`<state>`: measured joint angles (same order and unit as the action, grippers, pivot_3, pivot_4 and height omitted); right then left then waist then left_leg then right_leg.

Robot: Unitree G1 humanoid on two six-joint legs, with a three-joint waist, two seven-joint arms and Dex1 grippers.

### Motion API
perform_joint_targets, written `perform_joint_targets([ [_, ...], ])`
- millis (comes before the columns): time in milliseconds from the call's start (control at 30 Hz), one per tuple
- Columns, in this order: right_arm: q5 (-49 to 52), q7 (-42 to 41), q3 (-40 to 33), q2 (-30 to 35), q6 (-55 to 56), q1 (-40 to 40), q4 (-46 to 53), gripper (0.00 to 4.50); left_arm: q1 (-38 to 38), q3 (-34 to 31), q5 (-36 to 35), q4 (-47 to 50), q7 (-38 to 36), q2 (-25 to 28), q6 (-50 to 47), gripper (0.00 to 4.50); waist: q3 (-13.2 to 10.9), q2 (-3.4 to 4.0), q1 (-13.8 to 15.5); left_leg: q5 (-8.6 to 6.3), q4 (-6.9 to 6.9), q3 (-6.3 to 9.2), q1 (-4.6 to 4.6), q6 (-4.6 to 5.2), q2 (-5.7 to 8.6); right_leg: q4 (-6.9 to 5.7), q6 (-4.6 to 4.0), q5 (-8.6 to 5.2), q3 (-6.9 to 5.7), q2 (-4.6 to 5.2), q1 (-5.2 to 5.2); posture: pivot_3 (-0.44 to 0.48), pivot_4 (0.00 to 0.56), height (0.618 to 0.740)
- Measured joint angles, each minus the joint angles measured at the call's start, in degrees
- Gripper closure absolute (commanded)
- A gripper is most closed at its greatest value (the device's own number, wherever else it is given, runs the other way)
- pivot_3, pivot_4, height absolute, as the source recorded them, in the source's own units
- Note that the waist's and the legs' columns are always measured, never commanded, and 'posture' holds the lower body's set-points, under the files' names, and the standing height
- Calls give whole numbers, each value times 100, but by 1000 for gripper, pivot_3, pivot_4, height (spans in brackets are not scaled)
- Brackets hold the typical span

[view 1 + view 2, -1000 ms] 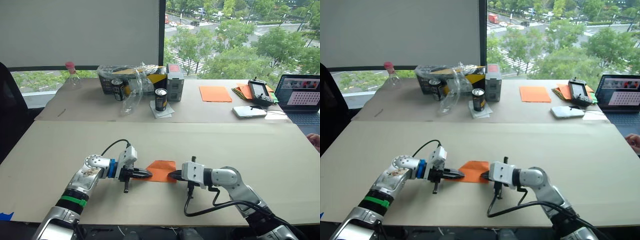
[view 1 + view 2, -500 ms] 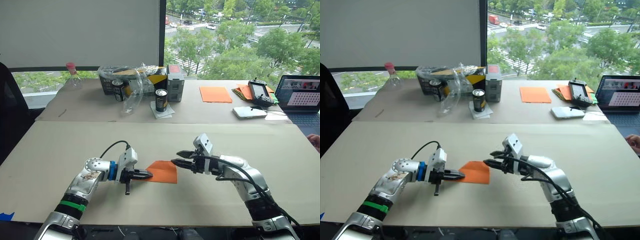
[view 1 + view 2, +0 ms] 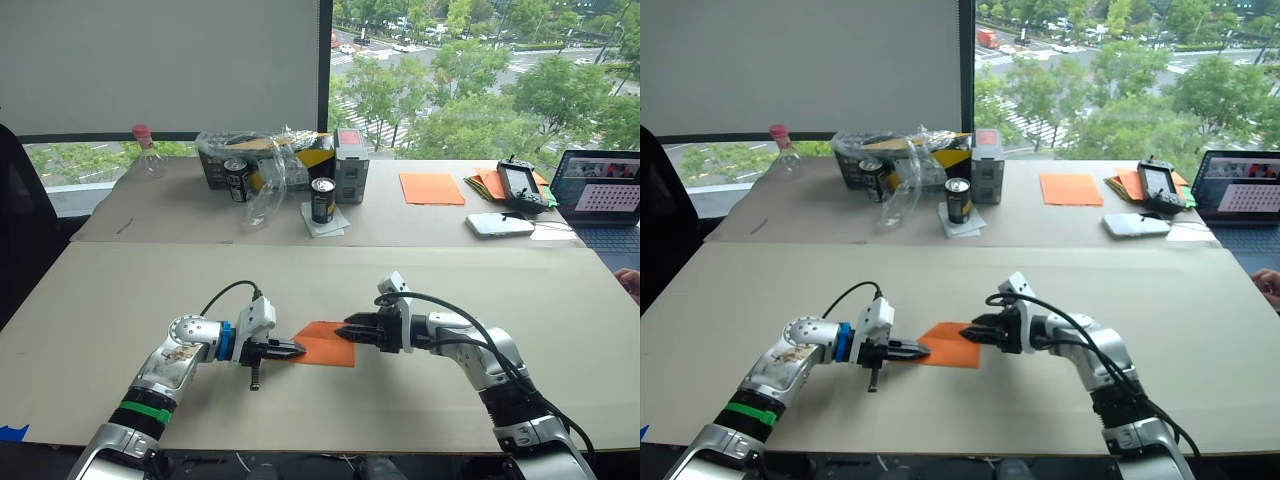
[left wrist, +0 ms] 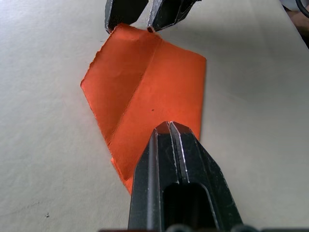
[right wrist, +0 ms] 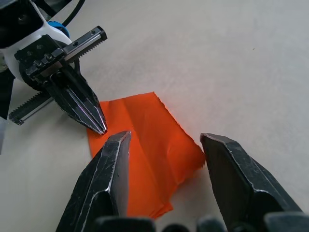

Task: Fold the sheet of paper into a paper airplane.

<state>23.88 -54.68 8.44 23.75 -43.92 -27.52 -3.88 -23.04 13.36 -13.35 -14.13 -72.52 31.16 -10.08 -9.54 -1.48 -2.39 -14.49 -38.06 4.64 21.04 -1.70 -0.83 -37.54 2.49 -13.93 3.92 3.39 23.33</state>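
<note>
Two cans [image 3: 321, 199] and bottle [image 3: 145, 150] stand well beyond paper [image 3: 325, 344].

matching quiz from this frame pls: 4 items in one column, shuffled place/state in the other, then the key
Items
1. left gripper
2. right gripper
3. sheet of paper
4. flat orange sheet

Places/states
A. lies alone on the far table, by the window
B. fingers shut, tips pressed on the left corner of the creased paper
C. fingers open, poised over the paper's right edge
D. flat on the near table between the two grippers, with a crease running along it

Pairs: 1-B, 2-C, 3-D, 4-A
</note>
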Motion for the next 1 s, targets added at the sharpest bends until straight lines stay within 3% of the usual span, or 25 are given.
perform_joint_targets([
  [167, 9, -31, 1, 38, -51, -21, 72, 4485, -55, -3, 0, -99, -5, 0, 76, 4500, 2, 3, 1, 0, 0, 0, -1, 0, 0, -1, 1, 0, 0, 0, -1, 0, 150, 720],
  [533, 37, -227, 58, 189, -28, -31, 469, 4485, -141, 20, 0, -244, -9, -26, 174, 4500, 2, 3, 9, 0, 0, 0, -1, 0, 0, 0, 11, -6, 0, 0, -1, 0, 150, 720],
  [700, -328, -209, 362, 372, 750, 193, 794, 4485, -164, 30, 0, -287, -17, -39, 195, 4500, 2, 3, 15, 0, 0, 0, 0, -1, 1, 2, 42, -24, 0, 1, -2, 0, 150, 720],
  [867, -414, -89, 348, 404, 991, 202, 781, 2916, -175, 35, 0, -311, -22, -46, 221, 4500, 2, 3, 19, 0, 0, 0, 0, 0, 1, 2, 41, -23, 0, 1, -2, 0, 150, 720],
  [1000, -457, -53, 241, 552, 990, 328, 755, 2916, -182, 35, 0, -324, -34, -47, 223, 4500, 2, 3, 23, 0, 0, 0, 0, 0, 0, 2, 39, -22, 0, 1, -2, 0, 150, 720],
])
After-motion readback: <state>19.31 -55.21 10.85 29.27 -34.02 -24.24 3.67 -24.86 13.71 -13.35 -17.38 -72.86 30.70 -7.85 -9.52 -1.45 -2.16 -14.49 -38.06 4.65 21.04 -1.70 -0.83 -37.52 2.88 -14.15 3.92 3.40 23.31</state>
